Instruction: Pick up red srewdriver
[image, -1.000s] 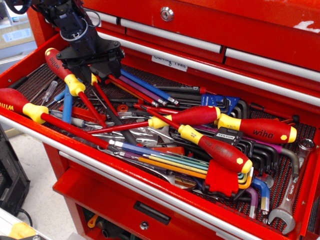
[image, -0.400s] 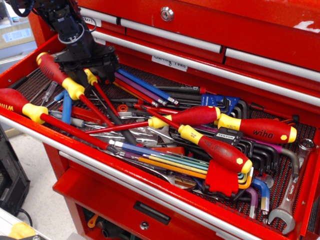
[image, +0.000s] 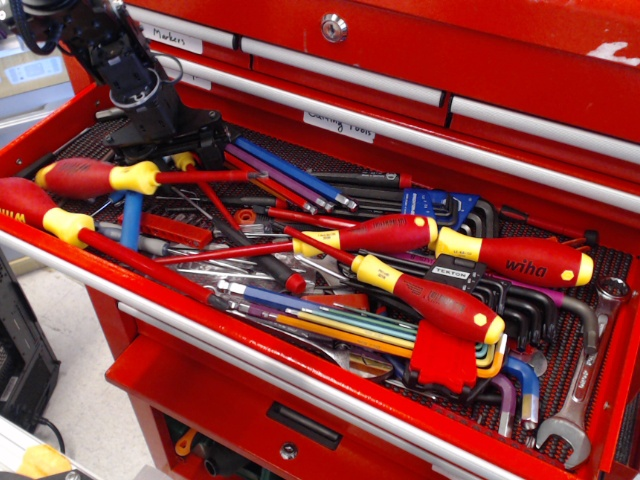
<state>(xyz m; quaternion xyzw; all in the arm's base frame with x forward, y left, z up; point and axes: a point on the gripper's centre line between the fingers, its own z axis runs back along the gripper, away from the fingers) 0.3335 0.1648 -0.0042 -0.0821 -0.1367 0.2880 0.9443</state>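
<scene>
The red srewdriver lies at the back left of the open tool drawer. Only its small yellow collar and thin red shaft show, the shaft running down-right over other tools. Its handle is hidden under my black gripper, which sits low over that spot. The fingers stand either side of the collar. I cannot tell whether they grip the handle.
A thick red wiha screwdriver lies level just left of the gripper, another at the front left. More thick ones, coloured hex keys and a wrench crowd the drawer. Closed drawers rise behind.
My gripper has moved left and down. The thick wiha screwdriver beside it swung from slanting to level. The slim screwdriver's collar stayed under the gripper.
</scene>
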